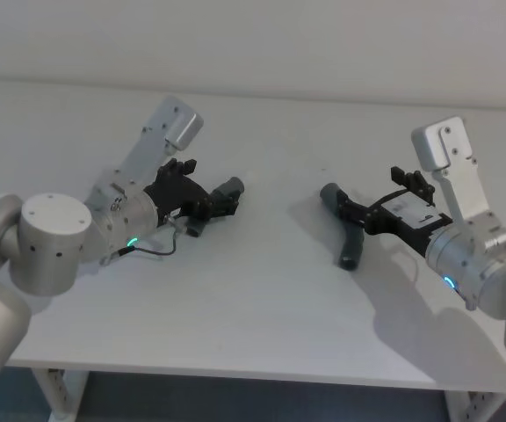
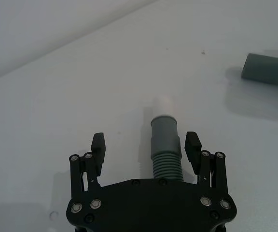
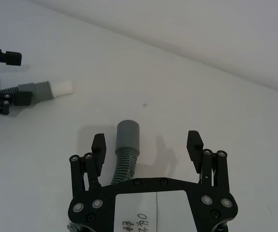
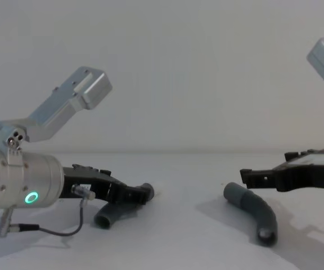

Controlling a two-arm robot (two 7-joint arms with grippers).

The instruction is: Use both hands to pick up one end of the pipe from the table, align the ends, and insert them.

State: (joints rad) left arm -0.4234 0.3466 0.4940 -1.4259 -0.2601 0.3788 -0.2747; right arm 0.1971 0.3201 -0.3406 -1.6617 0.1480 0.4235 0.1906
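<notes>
Closing in: both grippers hang low over the surface (image 1: 262, 308), one pipe piece each, and both pieces lie flat, not yet lifted.
Left gripper (image 2: 145, 145): jaws spread wide. The spigot piece (image 2: 166, 150) lies between them untouched, with its white tip (image 2: 163, 105) poking out beyond the jaws.
Right gripper (image 3: 146, 142): jaws spread. The socket piece (image 3: 127, 137) lies between them, nearer one jaw than the other, with its cuff level with the tips.
Ends: well apart, each ahead of its own jaws.
Doing it well: centre each piece between the jaws first, then pinch on the ribs just behind the cuff so both ends stick out free. I judge an off-centre pinch would twist a curved piece and spoil the alignment.
</notes>
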